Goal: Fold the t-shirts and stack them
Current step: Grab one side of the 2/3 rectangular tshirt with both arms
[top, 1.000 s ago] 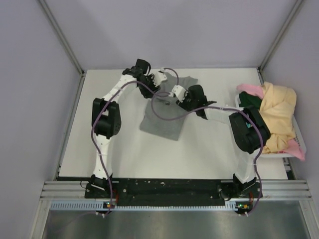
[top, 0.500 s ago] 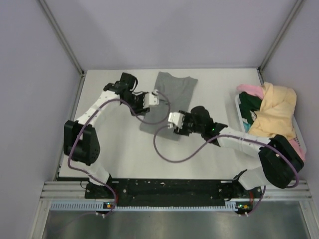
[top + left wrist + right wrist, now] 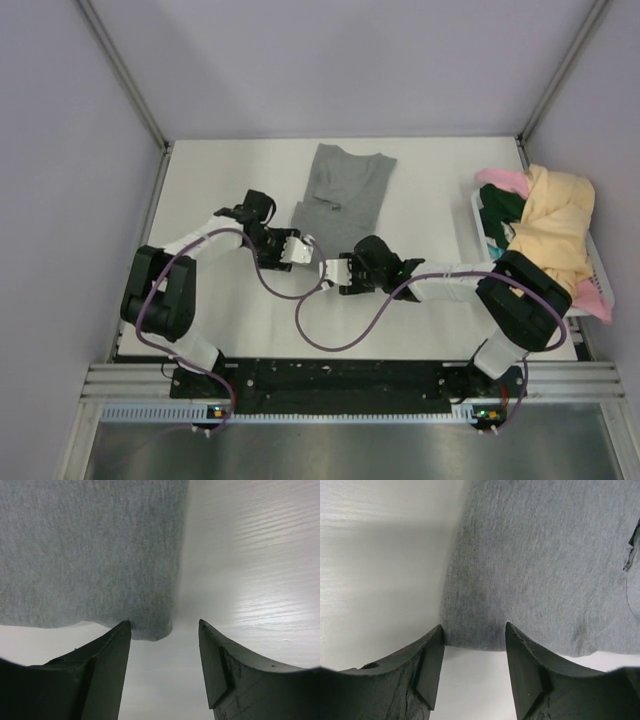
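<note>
Grey t-shirt [image 3: 340,190] hem at left gripper [image 3: 163,624], right gripper [image 3: 474,626].

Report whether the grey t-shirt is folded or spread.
Partly folded: the grey t-shirt lies flat as a narrow strip, no sleeves sticking out. The left gripper and right gripper sit open at its near corners.

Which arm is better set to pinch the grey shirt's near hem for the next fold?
Right, marginally. The hem of the grey t-shirt fills the whole gap of the open right gripper; the open left gripper straddles only a corner.
</note>
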